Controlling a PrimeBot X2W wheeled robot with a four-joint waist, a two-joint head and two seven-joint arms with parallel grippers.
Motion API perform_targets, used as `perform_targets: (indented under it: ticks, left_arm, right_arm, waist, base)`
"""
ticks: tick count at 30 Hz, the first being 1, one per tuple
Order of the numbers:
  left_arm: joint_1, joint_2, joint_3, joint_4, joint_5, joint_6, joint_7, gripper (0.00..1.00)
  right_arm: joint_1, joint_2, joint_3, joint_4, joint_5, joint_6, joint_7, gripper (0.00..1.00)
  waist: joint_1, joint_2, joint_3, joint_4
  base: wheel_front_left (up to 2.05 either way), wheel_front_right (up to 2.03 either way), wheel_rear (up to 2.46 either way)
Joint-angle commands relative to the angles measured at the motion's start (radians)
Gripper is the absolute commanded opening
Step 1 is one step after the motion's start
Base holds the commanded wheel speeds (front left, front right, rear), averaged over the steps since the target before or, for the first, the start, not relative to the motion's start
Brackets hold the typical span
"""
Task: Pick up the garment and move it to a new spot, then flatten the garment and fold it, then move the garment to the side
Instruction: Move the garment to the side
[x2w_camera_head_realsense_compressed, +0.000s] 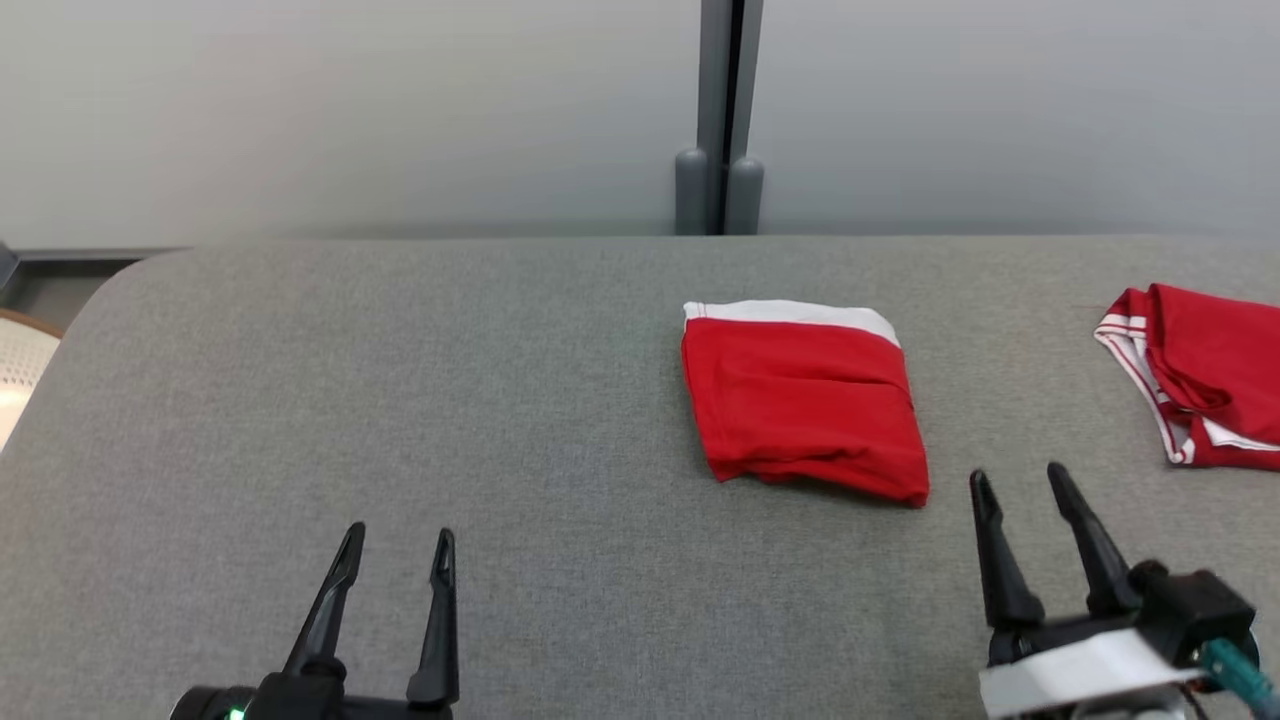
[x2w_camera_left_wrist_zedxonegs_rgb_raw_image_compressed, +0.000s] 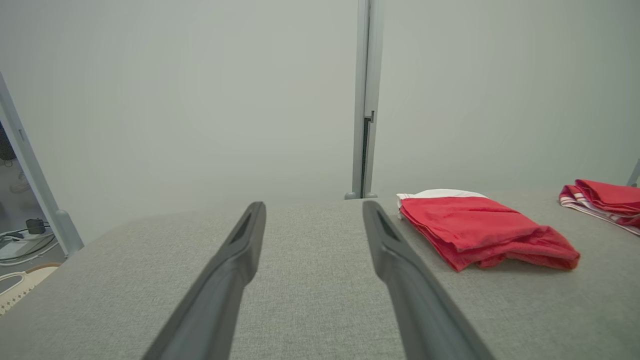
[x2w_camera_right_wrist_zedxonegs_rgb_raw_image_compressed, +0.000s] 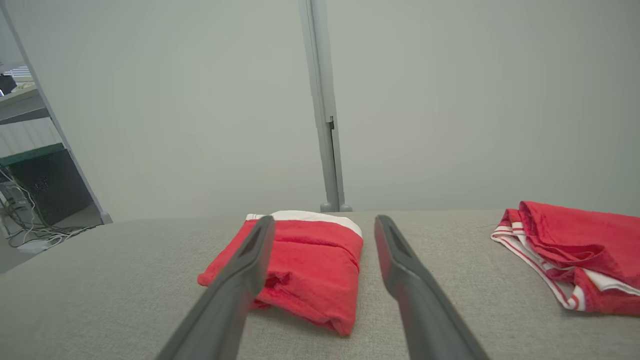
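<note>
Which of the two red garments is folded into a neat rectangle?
The red garment with the plain white band, in the centre. The other red garment, with striped trim, lies rumpled at the far right.

Grey fabric table (x2w_camera_head_realsense_compressed: 400, 400) (rounded corner) before a pale wall (x2w_camera_head_realsense_compressed: 300, 100).

Left half of table (x2w_camera_head_realsense_compressed: 350, 400): bare grey fabric, open passage from near edge to far edge. Centre-right: folded red garment (x2w_camera_head_realsense_compressed: 805, 400) lying flat, low obstacle. Right edge: striped red garment (x2w_camera_head_realsense_compressed: 1210, 375), heaped. Open lane of tabletop between the two. Far side closed off by panel wall (x2w_camera_head_realsense_compressed: 300, 110) and upright post (x2w_camera_head_realsense_compressed: 720, 120).
</note>
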Motion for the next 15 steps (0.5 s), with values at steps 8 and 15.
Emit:
perform_targets:
  ticks: [8,15]
  left_arm:
    - [-0.076,0.003,-0.063,0.006,0.020,-0.024,-0.001,1.00]
    - [-0.115,0.003,-0.113,-0.007,0.003,-0.042,-0.001,1.00]
  right_arm:
    - [-0.198,-0.120,0.116,0.194,0.323,0.000,0.016,1.00]
    - [-0.355,-0.271,0.196,0.257,0.718,0.000,0.284,1.00]
  waist:
    - [0.0000,0.0000,0.085,0.070]
    - [0.0000,0.0000,0.164,0.113]
  base:
    - [0.00,0.00,0.00]
    - [0.00,0.00,0.00]
